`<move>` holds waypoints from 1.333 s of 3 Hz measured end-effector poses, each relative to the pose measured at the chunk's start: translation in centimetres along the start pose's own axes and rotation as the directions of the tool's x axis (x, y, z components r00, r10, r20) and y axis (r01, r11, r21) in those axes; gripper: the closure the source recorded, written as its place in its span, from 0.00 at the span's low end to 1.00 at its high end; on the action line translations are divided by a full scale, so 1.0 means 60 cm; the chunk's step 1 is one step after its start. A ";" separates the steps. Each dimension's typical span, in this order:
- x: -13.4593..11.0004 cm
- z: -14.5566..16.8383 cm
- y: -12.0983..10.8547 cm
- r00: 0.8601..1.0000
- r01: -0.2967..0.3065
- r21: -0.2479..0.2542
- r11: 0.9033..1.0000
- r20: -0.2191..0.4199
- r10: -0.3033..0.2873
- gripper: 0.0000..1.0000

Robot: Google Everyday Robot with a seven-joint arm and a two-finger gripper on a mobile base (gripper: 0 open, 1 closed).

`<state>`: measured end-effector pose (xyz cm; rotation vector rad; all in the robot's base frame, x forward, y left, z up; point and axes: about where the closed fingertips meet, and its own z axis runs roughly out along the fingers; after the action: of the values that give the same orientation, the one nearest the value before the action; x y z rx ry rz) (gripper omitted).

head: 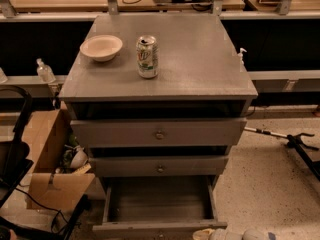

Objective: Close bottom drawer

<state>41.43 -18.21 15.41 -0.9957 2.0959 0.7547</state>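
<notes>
One end effector (209,234) low beside bottom drawer (159,203)

Shows only as the end effector (225,234) at the near edge, right of centre: smooth rounded casings, cream-coloured on the left, pale grey-white on the right, cut off below.
</notes>
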 end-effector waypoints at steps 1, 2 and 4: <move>-0.035 0.039 -0.022 1.000 0.024 -0.019 1.000 -0.002 -0.024 1.00; -0.040 0.046 -0.023 1.000 0.030 -0.024 0.999 -0.001 -0.030 1.00; -0.091 0.099 -0.048 0.998 0.067 -0.051 0.996 0.002 -0.067 1.00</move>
<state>48.34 -13.12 15.55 -1.0877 2.0420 0.7775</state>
